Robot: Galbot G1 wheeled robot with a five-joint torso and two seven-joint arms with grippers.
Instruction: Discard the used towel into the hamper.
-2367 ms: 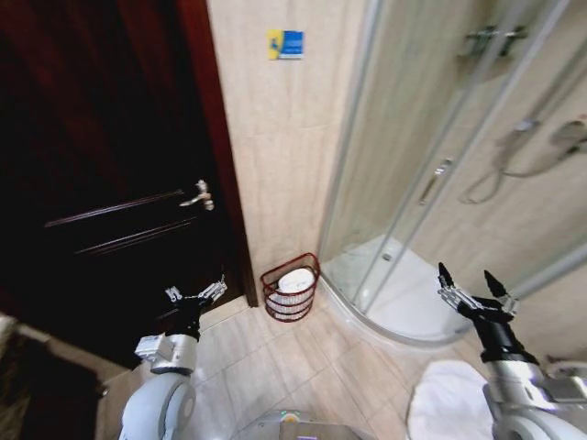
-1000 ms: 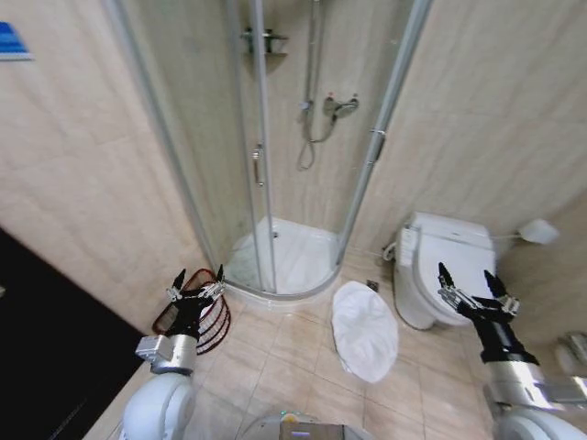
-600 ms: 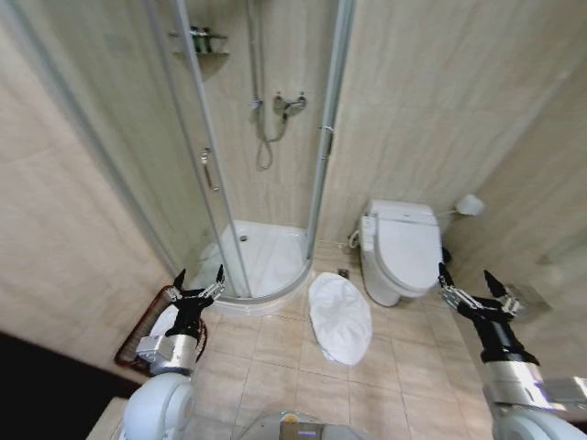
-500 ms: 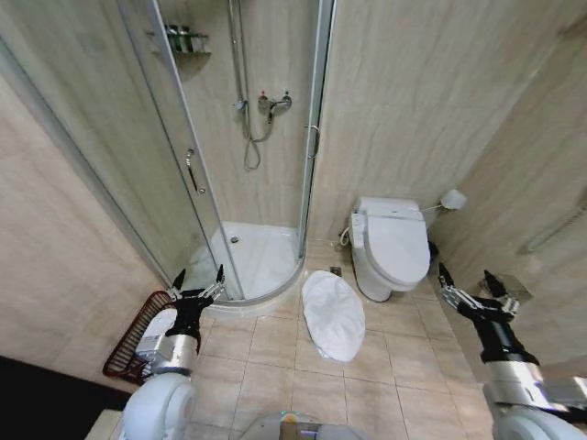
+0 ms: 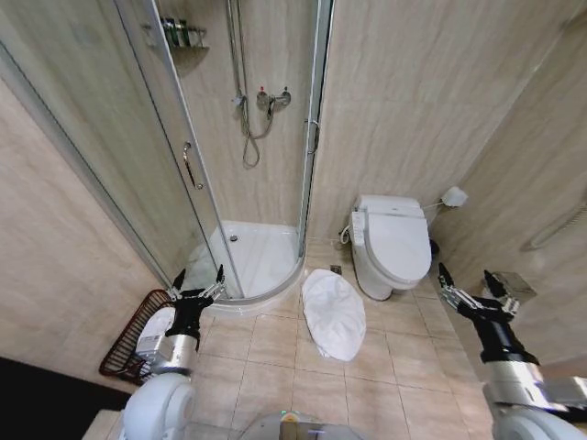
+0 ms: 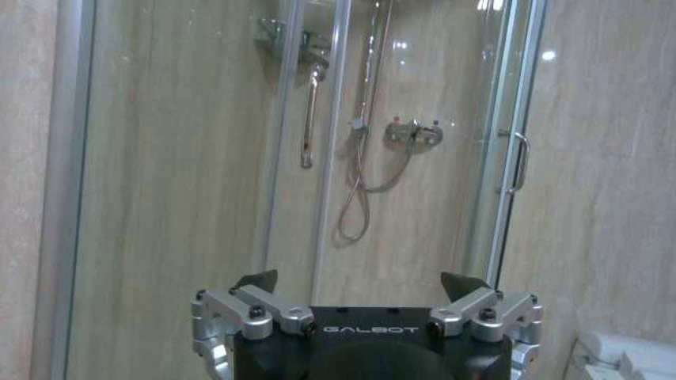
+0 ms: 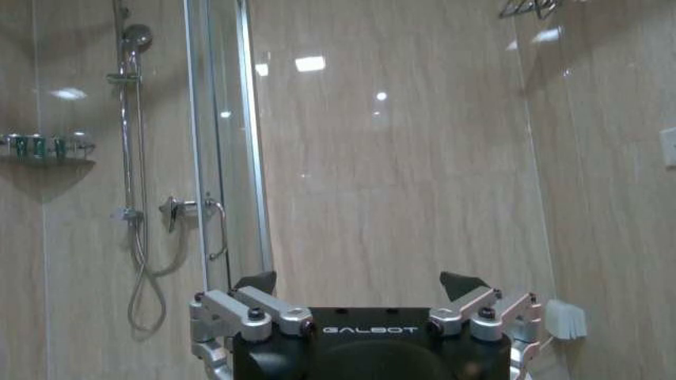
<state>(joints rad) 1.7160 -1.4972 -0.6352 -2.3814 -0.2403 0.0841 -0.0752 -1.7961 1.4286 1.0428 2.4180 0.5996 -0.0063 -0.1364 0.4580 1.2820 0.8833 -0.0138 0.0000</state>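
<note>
Now towel (image 5: 334,313) mid-floor, hamper (image 5: 128,341) possibly against left wall.

We face a beige-tiled bathroom: a glass corner shower (image 5: 248,165), white toilet (image 5: 393,243), pale tiled floor (image 5: 404,357).

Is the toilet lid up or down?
Down. The toilet shows its white lid lying flat over the bowl, beside the towel on the floor.

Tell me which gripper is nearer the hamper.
Left. The left gripper hangs open right beside the hamper by the wall; the right gripper is open across the room, past the towel.
</note>
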